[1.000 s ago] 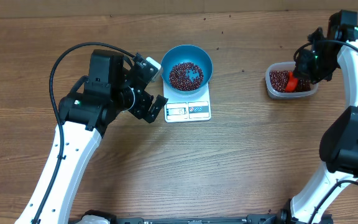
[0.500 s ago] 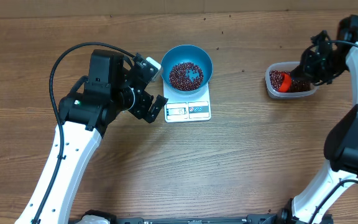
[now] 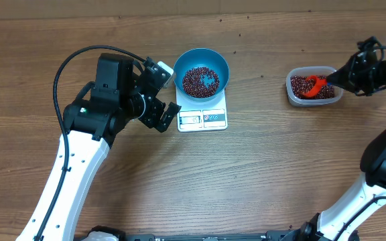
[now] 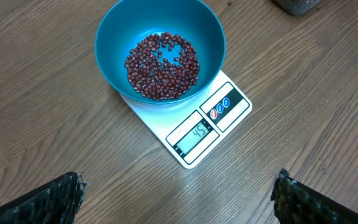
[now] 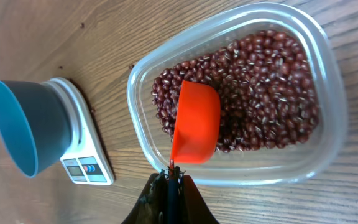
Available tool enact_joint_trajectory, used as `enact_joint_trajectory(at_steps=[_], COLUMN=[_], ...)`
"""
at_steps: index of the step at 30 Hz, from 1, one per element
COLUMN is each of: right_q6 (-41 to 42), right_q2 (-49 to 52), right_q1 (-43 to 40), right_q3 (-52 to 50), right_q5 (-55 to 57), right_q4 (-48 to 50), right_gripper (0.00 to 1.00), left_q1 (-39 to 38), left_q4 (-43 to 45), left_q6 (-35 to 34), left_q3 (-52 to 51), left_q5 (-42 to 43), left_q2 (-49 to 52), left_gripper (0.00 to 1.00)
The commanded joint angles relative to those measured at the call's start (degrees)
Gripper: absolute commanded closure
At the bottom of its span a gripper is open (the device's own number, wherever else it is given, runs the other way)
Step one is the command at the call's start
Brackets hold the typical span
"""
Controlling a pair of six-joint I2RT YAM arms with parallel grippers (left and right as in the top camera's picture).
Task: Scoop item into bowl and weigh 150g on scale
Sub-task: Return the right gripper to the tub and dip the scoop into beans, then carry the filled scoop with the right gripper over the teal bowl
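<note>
Holding: the right gripper [image 5: 171, 180] is clamped narrow on the thin handle of an orange scoop [image 5: 196, 121].
Scoop: its cup is down among the beans [image 5: 272, 81] in the clear tub [image 5: 328, 143], at the end of the tub nearer the scale [image 4: 235, 87]. The smooth orange face is toward the wrist camera, so its load cannot be told.
Long axis: handle to cup runs out from the fingers roughly toward the scale, so a carry would go along the scoop's own line.
Direction: the blue bowl [image 4: 117, 37] sits on the scale, well apart from the tub, on the right gripper's left.
Nearer arm: the left gripper [image 3: 165, 96] hangs just beside the scale, jaws wide and empty. It is nearer, but the right one has the tool.
Bowl: a shallow layer of beans covers its bottom, with the blue walls bare above.
Display [image 4: 194, 132]: it seems to read 45, so the weighing looks well short and more scoops are likely needed.
Surface: a bare wooden table [image 3: 260, 167] with nothing between tub and scale.
Risk: a tilted cup could drop beans on the way.
</note>
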Motion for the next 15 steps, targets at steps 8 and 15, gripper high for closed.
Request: enact_joint_trajectory(at_steps=[8, 15], right_q6=[-9.53, -18.67], right_q2=[0.61, 0.46], right_q1=[-4.96, -4.63], right_q3=[-0.2, -0.11], right_q5=[-14.34, -25.24], right_q4=[-3.87, -8.48], right_gripper=[0.96, 0.96], left_q1=[0.26, 0.26], left_q4=[0.17, 0.17], left_q6=[-0.37, -0.35], left_q3=[-0.2, -0.22], left_q5=[0.46, 0.46], left_q2=[0.31, 0.31], left_gripper=[0.01, 0.0])
